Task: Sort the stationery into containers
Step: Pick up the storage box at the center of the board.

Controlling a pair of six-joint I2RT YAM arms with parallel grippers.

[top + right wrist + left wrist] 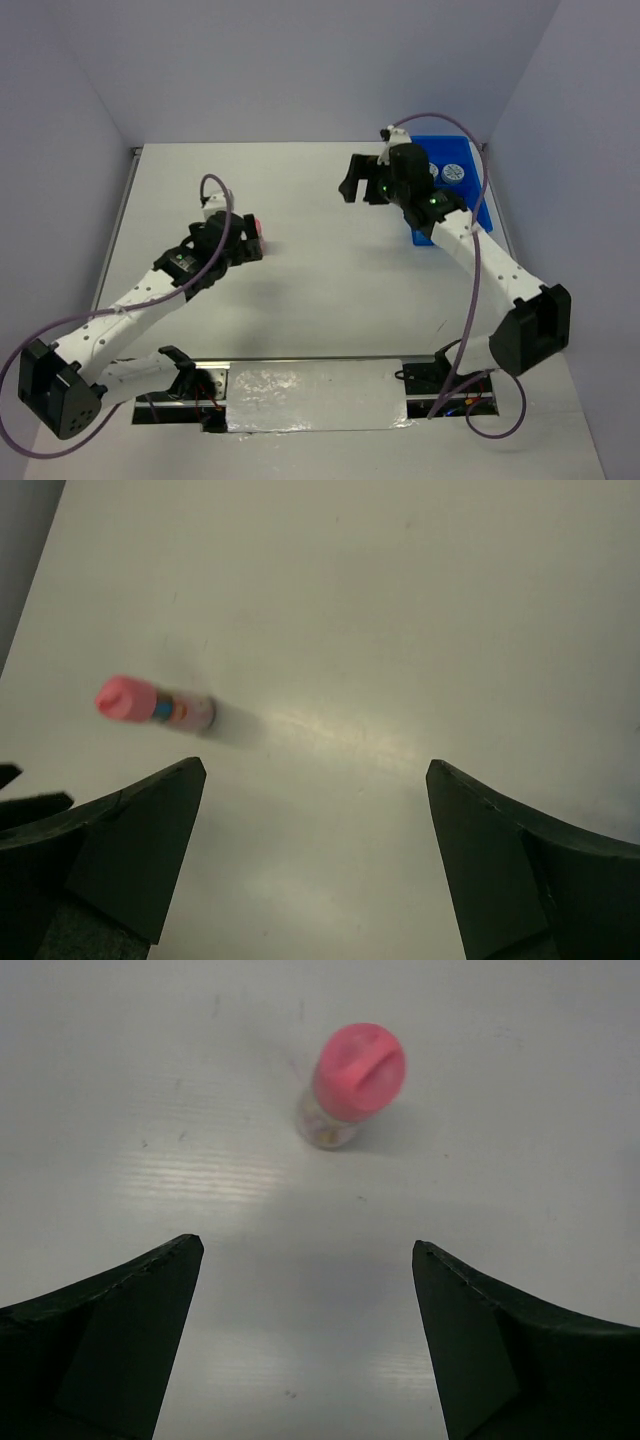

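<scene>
Starting at the left, what does that arm have in front of it?
— The left tool has its two dark, wedge-shaped fingers spread wide, with nothing between them. Just beyond the tips, on the white table, is a small bottle. It is clear of both fingers.
— Describe the bottle. Any writing?
— It has a round, matte pink cap on a slim, pale cylinder. From the left wrist it looks to be standing on its base, cap toward the camera. The right wrist view shows a label with blue and orange bands round the body, too blurred to read. I can make out no brand.
— And the table itself?
— Flat, smooth and faintly glossy, with a few tiny specks and a soft glare.
— Moving right?
— The right tool hangs over the far middle of the table, pointing left toward the bottle but well apart from it. Its fingers are spread just as wide, and nothing is between them either.
— And the container?
— Near the far right corner is a bright blue plastic tray, partly hidden under the right arm. Two round tubs lie in it side by side. Their lids are patterned blue and white, and the print is too small to read. I cannot tell which compartment holds them.
</scene>
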